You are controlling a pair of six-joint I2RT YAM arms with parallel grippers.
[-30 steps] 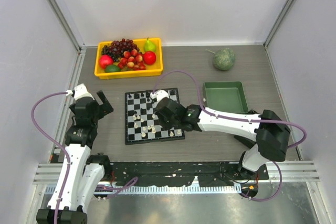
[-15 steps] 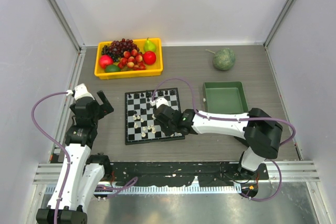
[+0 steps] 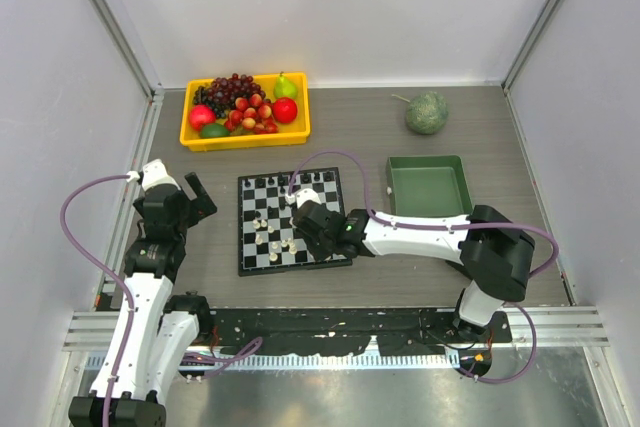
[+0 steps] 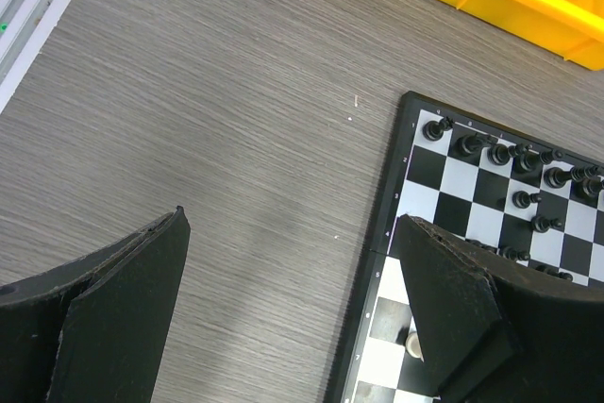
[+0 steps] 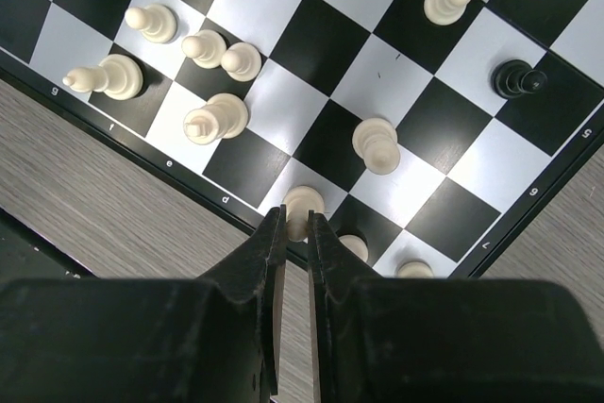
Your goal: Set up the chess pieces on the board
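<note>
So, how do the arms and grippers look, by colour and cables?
Both the left arm and the right arm have white links with black joints. A purple cable loops beside each. The left gripper and right gripper have plain black, wedge-shaped fingers.

Robot test cell in a lab: plain white panels (image 3: 340, 7) enclose a grey wood-grain counter (image 3: 350, 137). An aluminium rail (image 3: 580, 327) at the near edge carries the left arm (image 3: 150, 267) and right arm (image 3: 420, 232).

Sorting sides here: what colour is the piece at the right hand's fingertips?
Cream-white piece; the right wrist view shows it best.
</note>
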